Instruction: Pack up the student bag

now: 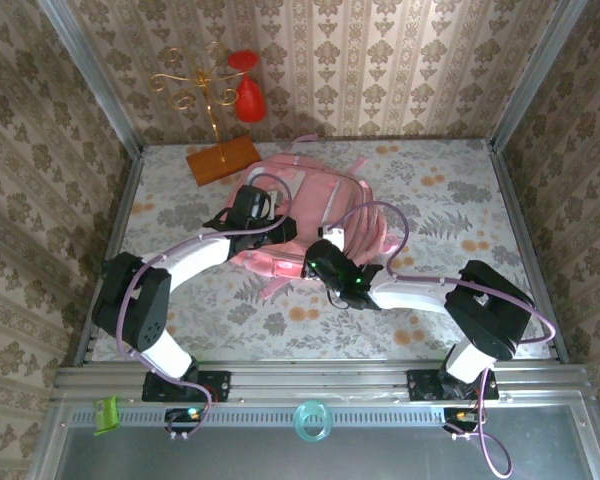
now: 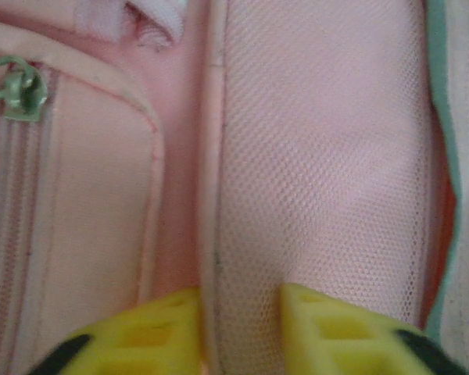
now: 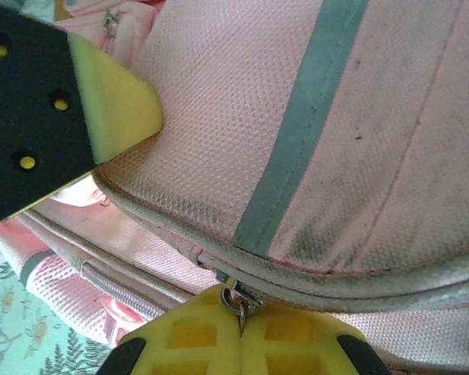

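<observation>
Right wrist view: right gripper (image 3: 241, 332) pinched tight on zipper pull (image 3: 236, 299) of soft, floppy, probably light student bag (image 1: 320, 205) lying mid table (image 1: 440, 200); left gripper (image 2: 241, 305) narrowly apart astride piped seam (image 2: 211, 156), hold unclear, so best grabbed by seams or pulls.

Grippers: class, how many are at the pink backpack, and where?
2. The left gripper straddles a seam of the student bag, jaws apart; the right gripper is shut on a zip pull at its edge.

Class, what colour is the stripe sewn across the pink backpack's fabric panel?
The stripe on the student bag is grey-green, clearest in the right wrist view.
</observation>
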Robot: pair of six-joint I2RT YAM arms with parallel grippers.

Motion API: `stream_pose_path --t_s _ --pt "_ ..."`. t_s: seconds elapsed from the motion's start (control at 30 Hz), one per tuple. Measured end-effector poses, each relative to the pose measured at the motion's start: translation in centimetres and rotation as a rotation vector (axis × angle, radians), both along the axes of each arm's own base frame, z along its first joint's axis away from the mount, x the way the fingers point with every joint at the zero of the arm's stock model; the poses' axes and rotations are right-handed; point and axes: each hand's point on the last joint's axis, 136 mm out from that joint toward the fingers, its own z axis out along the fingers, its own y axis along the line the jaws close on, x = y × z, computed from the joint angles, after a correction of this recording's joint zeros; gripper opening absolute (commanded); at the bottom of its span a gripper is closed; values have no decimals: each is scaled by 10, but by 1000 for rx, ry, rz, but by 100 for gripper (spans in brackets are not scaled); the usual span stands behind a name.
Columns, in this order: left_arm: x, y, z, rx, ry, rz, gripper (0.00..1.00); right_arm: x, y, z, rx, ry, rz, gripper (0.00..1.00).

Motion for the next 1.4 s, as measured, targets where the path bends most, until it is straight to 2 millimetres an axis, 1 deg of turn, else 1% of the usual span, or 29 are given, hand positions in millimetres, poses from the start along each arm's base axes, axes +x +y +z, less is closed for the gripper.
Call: stream_pose_path --t_s 0.03,0.07,0.23,0.43,0.53,0.77,0.9,0.93,0.97,1.0,1.03,1.07,1.13,1.2,1.27,1.3,1.33,1.4 --pt "0 -1 0 -7 2 -5 3 0 -3 0 -10 1 -7 0" --pt "0 -3 2 -17 -2 -12 0 -1 -6 1 -19 3 -14 0" --pt "0 -3 5 -38 -7 -37 0 -5 -21 5 -64 7 -49 0" --pt "-1 1 3 -15 -24 -81 0 -9 -48 2 -111 23 -94 0" --pt "-2 3 2 -8 -31 -107 0 -8 -60 5 -118 19 -98 0" --pt "-2 12 2 8 -48 -156 0 -1 -76 13 -108 16 32 0" --pt "0 15 3 22 -56 -168 0 0 -74 20 -94 9 138 0" --pt "0 17 3 27 -55 -168 2 -1 -72 21 -91 11 166 0" --pt "1 19 3 33 -53 -167 14 -3 -69 20 -90 13 196 0" --pt "2 21 3 39 -55 -166 23 -4 -67 20 -86 15 217 0" --pt "3 23 3 48 -58 -162 34 -6 -64 20 -83 17 242 0" --pt "5 27 3 62 -64 -152 42 -8 -62 20 -78 19 258 0" --pt "9 35 6 84 -82 -130 53 -9 -60 20 -71 22 283 0" --pt "13 44 18 111 -131 -103 59 -10 -57 22 -58 21 300 0" --pt "11 52 37 132 -218 -80 61 -11 -54 23 -42 23 317 0" --pt "8 53 46 136 -266 -82 61 -12 -52 23 -36 24 326 0" --pt "2 52 57 142 -335 -101 61 -13 -51 23 -31 26 334 0" --pt "-16 38 71 148 -470 -189 64 -15 -49 23 -22 30 348 0"
